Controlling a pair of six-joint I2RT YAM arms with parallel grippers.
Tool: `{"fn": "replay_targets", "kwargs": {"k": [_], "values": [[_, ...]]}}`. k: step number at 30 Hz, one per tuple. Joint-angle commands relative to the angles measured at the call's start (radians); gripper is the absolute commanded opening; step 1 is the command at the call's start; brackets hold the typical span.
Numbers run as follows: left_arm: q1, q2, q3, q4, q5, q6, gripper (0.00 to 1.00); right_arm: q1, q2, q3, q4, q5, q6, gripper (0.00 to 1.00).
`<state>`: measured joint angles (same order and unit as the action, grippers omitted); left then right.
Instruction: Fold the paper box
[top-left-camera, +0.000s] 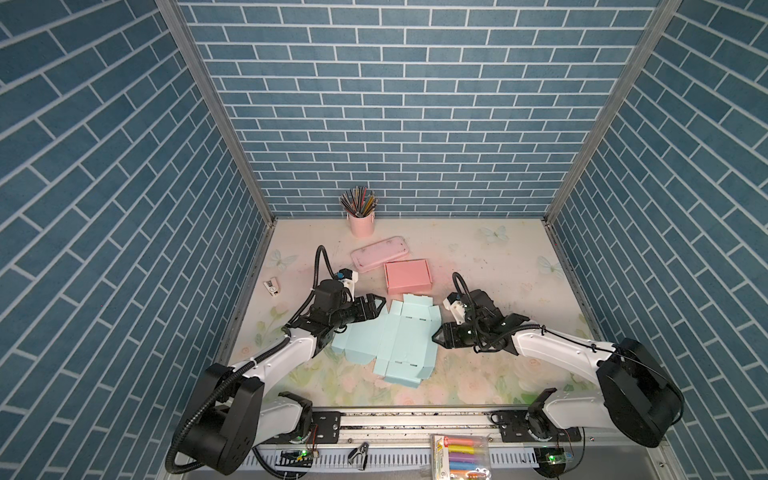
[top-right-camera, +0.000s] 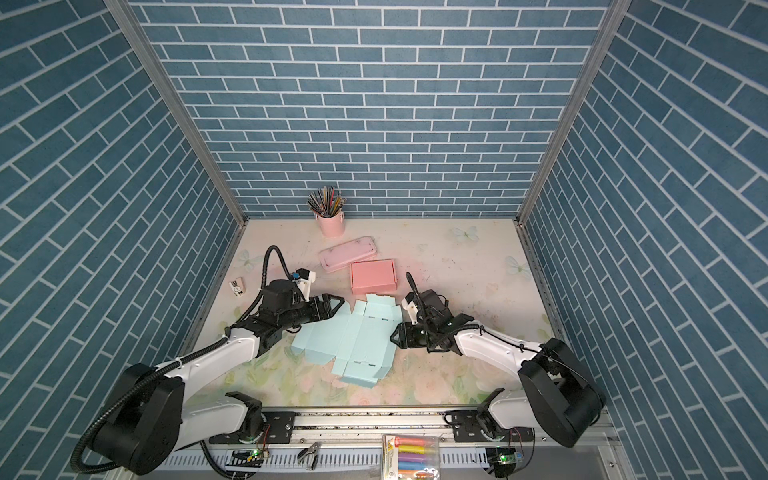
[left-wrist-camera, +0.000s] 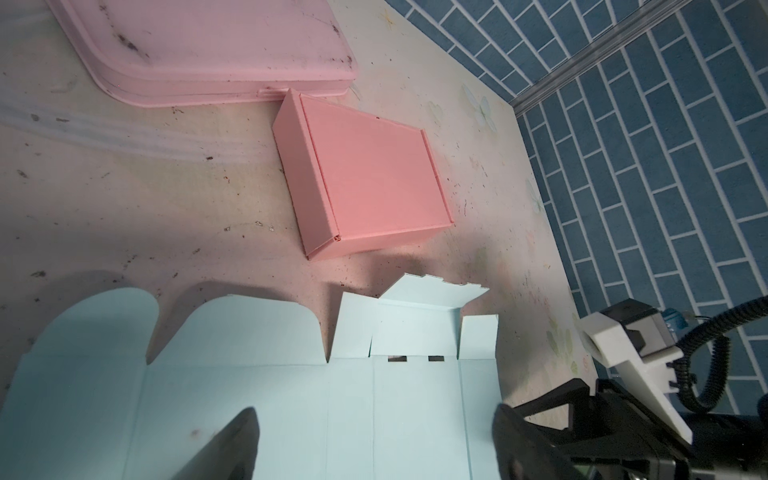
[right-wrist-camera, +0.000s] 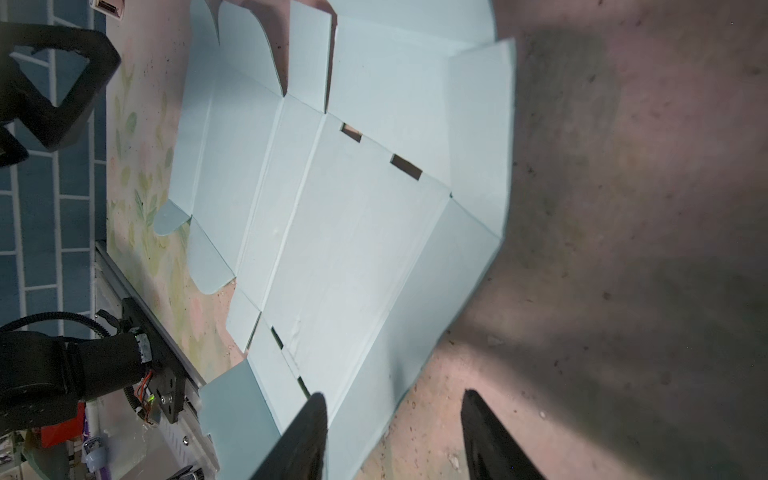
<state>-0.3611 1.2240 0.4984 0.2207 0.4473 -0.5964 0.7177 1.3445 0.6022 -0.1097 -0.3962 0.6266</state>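
- The paper box (top-left-camera: 395, 336) is light blue. It lies open and flat on the tabletop (top-left-camera: 498, 270), near the front middle, right between the two arms.
- None of its walls are up yet, so I think the folding is just at the start. Only a few flaps on the far and right sides tip up a little.
- The left pincer (top-left-camera: 381, 306) sits at the left far corner of the sheet. Its fingers are spread wide apart and hold nothing. It looks ready to take a flap on its side.
- The right pincer (top-left-camera: 437, 338) sits at the right edge of the sheet. Its fingers (right-wrist-camera: 311, 419) are apart too and do not squeeze anything. In the right wrist view one finger is over the paper and one is over the bare tabletop, so the edge could slip in between them.
- I think one arm waits on each side so that each can lift the wall nearest to it.
- A pink box (top-left-camera: 407, 276), already folded, sits just behind the blue sheet, and it touches a pink case (top-left-camera: 380, 253). Both are out of the way.
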Motion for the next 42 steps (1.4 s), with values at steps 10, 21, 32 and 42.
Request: {"fn": "replay_targets", "kwargs": {"k": [10, 21, 32, 42], "values": [[-0.006, -0.018, -0.001, 0.027, 0.010, -0.017, 0.88, 0.003, 0.090, -0.043, 0.199, -0.058, 0.070, 0.45], [-0.007, -0.021, -0.001, 0.035, 0.014, -0.025, 0.88, 0.007, 0.161, -0.015, 0.235, -0.063, 0.050, 0.16], [-0.006, -0.002, 0.006, 0.036, 0.018, -0.023, 0.88, -0.089, 0.197, 0.111, -0.026, -0.061, -0.169, 0.05], [-0.009, 0.002, -0.009, 0.031, 0.016, -0.019, 0.88, -0.112, 0.240, 0.192, -0.195, 0.034, -0.281, 0.18]]}}
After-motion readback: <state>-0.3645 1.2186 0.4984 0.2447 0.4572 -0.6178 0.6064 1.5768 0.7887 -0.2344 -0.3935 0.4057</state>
